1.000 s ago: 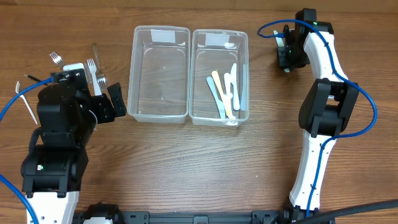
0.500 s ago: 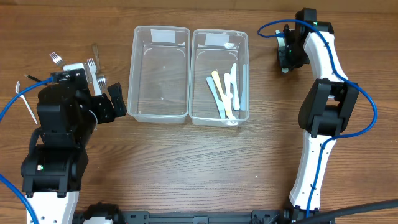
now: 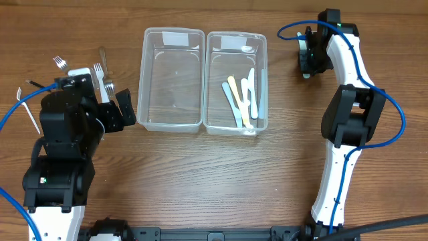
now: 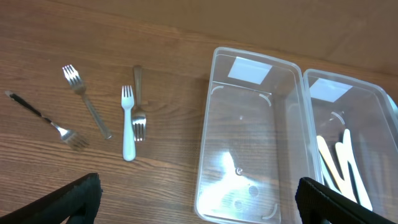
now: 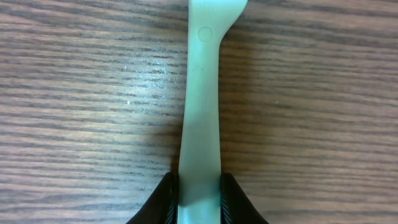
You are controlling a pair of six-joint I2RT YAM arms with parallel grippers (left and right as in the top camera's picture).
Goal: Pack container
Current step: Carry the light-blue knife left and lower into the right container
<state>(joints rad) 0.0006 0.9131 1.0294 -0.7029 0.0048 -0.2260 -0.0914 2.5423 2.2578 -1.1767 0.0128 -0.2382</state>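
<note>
Item: plastic utensil (image 5: 202, 112), pale green, flat handle running top to bottom, widening at the top edge
Marking: small embossed circle near the utensil's upper end
Right gripper (image 5: 199, 200): black fingertips (image 5: 166, 202) pressed against both edges of the utensil's lower end
Table (image 5: 81, 93): brown wood grain either side of the utensil

Right jaws now tight on utensil (image 5: 200, 124)
</note>
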